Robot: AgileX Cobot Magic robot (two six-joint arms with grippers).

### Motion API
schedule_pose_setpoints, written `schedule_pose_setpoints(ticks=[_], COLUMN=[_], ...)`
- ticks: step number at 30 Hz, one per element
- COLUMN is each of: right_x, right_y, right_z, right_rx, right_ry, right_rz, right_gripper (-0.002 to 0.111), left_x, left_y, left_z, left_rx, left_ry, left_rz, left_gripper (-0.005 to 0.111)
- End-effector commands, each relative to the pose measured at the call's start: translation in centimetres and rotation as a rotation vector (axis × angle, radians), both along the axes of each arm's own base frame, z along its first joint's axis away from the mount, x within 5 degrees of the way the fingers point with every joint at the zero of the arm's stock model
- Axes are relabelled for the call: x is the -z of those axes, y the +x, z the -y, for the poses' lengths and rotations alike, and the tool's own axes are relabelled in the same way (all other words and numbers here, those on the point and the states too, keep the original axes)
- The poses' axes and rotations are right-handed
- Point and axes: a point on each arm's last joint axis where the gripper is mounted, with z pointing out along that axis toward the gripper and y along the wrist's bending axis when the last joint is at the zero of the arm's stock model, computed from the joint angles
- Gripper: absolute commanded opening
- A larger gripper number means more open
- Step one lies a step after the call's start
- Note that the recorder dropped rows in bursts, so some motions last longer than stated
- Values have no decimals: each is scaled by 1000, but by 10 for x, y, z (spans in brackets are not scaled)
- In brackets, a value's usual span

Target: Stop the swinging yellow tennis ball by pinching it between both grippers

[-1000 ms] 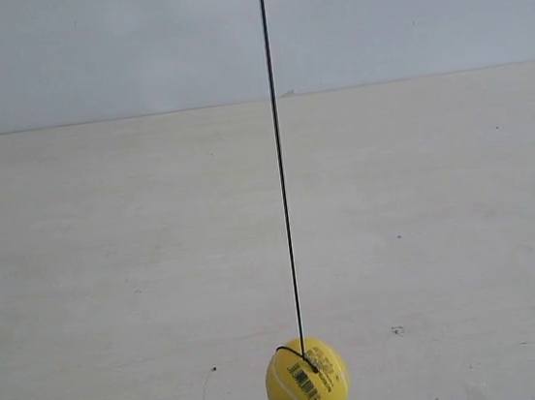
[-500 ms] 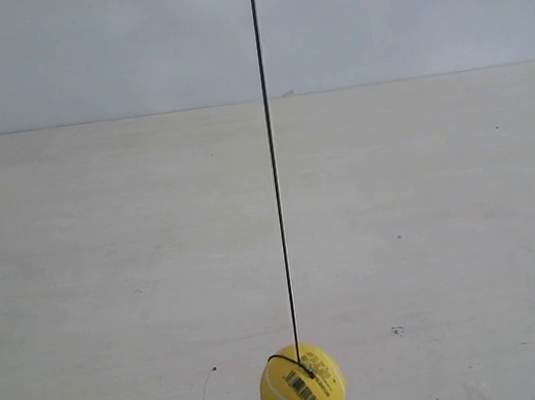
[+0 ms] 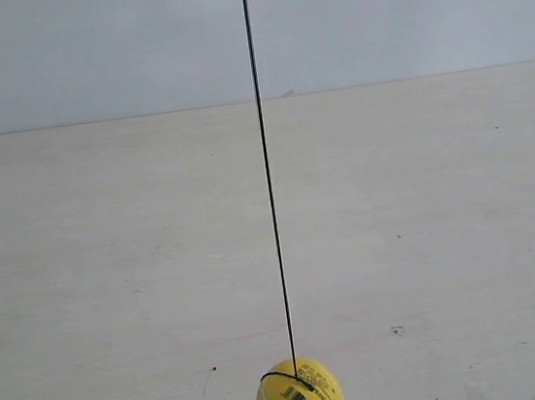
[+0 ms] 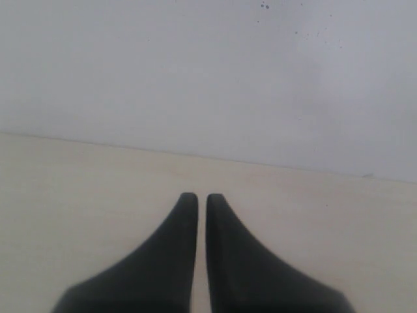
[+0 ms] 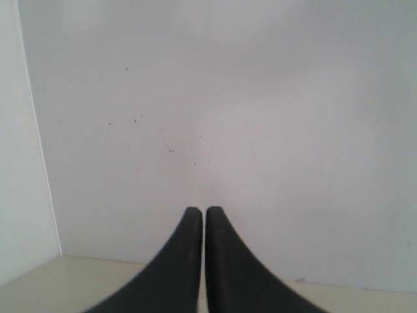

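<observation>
Yellow tennis ball [image 3: 298, 394] hangs off black string [image 3: 266, 161]; left gripper [image 4: 197, 197] & right gripper [image 5: 197, 210] nearly closed, empty, prob. so each works as one pad.

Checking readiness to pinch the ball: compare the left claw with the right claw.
The left claw shows a slim pale slit between its fingers; on the right claw the fingers nearly touch. Pale table lies beyond the left claw; the right claw faces mostly wall. Both are black, tapered and empty, and neither wrist view shows the yellow tennis ball.
</observation>
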Motion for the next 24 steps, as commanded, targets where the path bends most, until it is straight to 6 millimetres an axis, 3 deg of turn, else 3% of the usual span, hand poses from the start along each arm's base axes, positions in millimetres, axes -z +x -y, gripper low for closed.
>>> schedule_pose_setpoints(ticks=[1,5,8,15,19,24], right_x=[22,40,54,54,59,79], right_y=[2,-7,-5,-2,2,7], right_z=[2,3,8,15,23,29], right_rx=[25,27,86,256,403,497], right_ry=[19,-8,3,-98,-117,-207], right_rz=[-8,116,112,151,84,-143], right_gripper=[0,0,0,0,0,0], left_x=[1,1,1,0,0,0], left_y=[0,0,0,0,0,0], left_z=[0,0,0,0,0,0], left_rx=[-6,-6,-6,-6,-6,-6], left_ry=[5,4,4,4,4,4], left_rz=[6,6,6,8,8,8], left_gripper=[5,5,5,5,5,5])
